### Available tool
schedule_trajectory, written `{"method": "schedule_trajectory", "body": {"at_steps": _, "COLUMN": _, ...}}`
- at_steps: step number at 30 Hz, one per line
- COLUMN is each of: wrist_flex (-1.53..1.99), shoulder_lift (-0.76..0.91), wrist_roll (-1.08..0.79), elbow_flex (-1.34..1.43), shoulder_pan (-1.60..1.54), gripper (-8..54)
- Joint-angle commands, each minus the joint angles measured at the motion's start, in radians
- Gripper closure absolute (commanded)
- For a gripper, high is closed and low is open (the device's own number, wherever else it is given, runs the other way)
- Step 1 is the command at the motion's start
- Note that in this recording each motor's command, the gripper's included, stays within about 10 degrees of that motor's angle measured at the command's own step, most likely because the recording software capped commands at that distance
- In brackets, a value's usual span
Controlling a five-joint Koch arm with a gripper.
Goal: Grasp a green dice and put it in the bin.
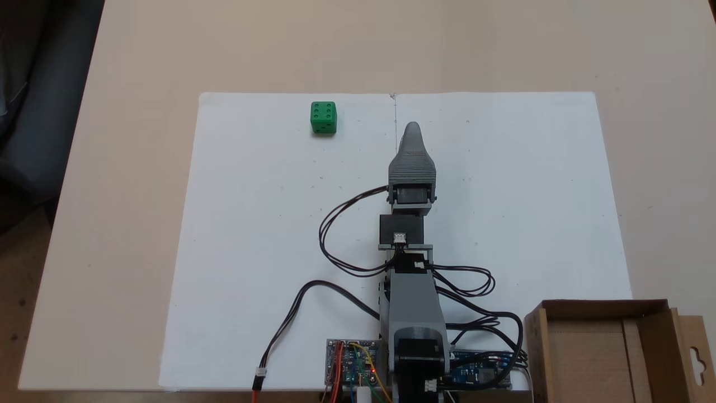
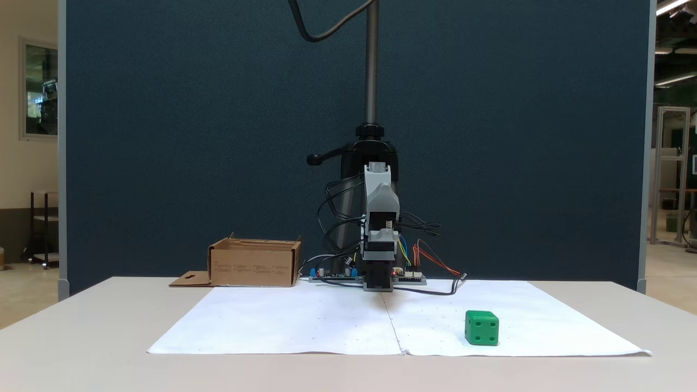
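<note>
The arm lies folded low along the paper's centre line, gripper point(image 1: 413, 131) pointing away from its base; only one tip shows, so how far it is open cannot be told. The green dice point(image 1: 323, 117) waits untouched, far left overhead. The bin point(image 1: 601, 352) sits beside the base, probably for a short drop-off swing.

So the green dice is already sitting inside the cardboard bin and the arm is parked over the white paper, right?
Not quite. The green dice lies on the white paper, far from the bin, as both fixed views show. The arm is indeed over the paper.
</note>
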Motion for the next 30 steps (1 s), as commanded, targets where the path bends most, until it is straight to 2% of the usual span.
{"method": "schedule_trajectory", "body": {"at_steps": 1, "wrist_flex": -0.087, "shoulder_lift": 0.115, "wrist_roll": -0.094, "elbow_flex": 0.069, "shoulder_pan": 0.063, "gripper": 0.3}}
{"method": "schedule_trajectory", "body": {"at_steps": 30, "wrist_flex": -0.091, "shoulder_lift": 0.115, "wrist_roll": -0.095, "elbow_flex": 0.069, "shoulder_pan": 0.063, "gripper": 0.9}}
